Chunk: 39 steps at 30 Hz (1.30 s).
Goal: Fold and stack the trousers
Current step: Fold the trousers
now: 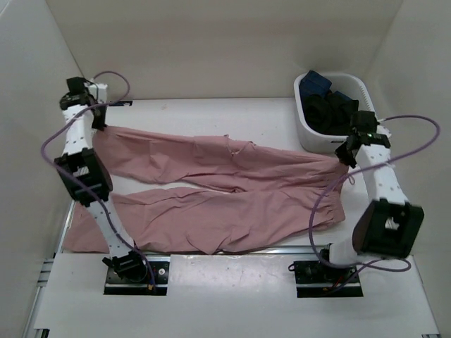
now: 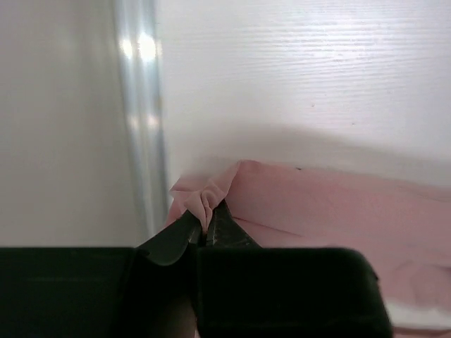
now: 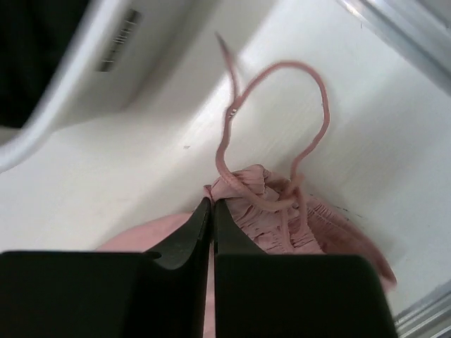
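The dusty-pink trousers point(image 1: 211, 190) lie spread across the table, waist at the right, two legs running left. My left gripper point(image 1: 97, 123) is shut on the cuff of the far leg at the back left; the left wrist view shows pink fabric point(image 2: 211, 190) pinched between its fingertips. My right gripper point(image 1: 345, 156) is shut on the gathered waistband point(image 3: 264, 204) at the far right corner, just in front of the basket. The thin drawstring point(image 3: 282, 105) loops loose on the table beyond the waistband.
A white basket point(image 1: 313, 137) holding black and dark-blue garments point(image 1: 328, 105) stands at the back right, close behind my right gripper. White walls enclose the table on the left, back and right. The near leg's cuff point(image 1: 81, 236) reaches the table's left edge.
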Each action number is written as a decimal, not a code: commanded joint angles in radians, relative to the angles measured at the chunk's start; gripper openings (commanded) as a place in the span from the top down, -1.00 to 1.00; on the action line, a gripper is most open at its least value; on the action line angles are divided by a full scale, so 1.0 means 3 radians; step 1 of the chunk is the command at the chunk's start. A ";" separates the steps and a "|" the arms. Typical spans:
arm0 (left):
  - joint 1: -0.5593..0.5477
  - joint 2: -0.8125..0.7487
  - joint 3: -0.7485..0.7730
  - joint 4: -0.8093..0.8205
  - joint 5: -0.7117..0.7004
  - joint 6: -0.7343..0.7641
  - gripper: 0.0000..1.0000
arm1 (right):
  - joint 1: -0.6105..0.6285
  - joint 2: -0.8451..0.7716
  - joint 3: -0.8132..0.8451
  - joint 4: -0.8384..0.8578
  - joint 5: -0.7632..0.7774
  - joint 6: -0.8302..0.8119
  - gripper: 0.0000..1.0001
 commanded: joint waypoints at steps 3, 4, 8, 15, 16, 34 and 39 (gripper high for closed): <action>0.0531 -0.1607 -0.0941 0.0089 -0.0316 0.0438 0.72 | -0.0060 -0.0825 -0.0337 -0.0118 0.0336 -0.0330 1.00; 0.0592 -0.1770 -0.1136 0.0002 -0.0316 0.0479 0.72 | -0.0060 -0.0938 -0.0434 -0.0149 0.0336 -0.0331 1.00; 0.0914 -0.2619 -0.2666 -0.0029 -0.0320 0.0836 0.72 | -0.0060 -0.1526 -0.1078 -0.0149 0.0219 -0.0224 1.00; 0.1283 -0.3745 -0.4112 0.0053 -0.0714 0.1256 0.72 | -0.0091 -0.2049 -0.1713 -0.0327 0.0096 -0.0050 1.00; 0.1283 -0.3786 -0.4174 0.0083 -0.0770 0.1256 0.72 | -0.0091 -0.2120 -0.1754 -0.0328 0.0096 -0.0049 1.00; 0.1314 -0.3889 -0.4511 0.0441 -0.1461 0.1824 0.72 | -0.0306 -0.2304 -0.1524 -0.1115 0.0372 0.0145 1.00; 0.1314 -0.3889 -0.4895 0.0579 -0.1691 0.1824 0.72 | -0.0397 -0.2305 -0.1647 -0.1284 0.0316 0.0380 1.00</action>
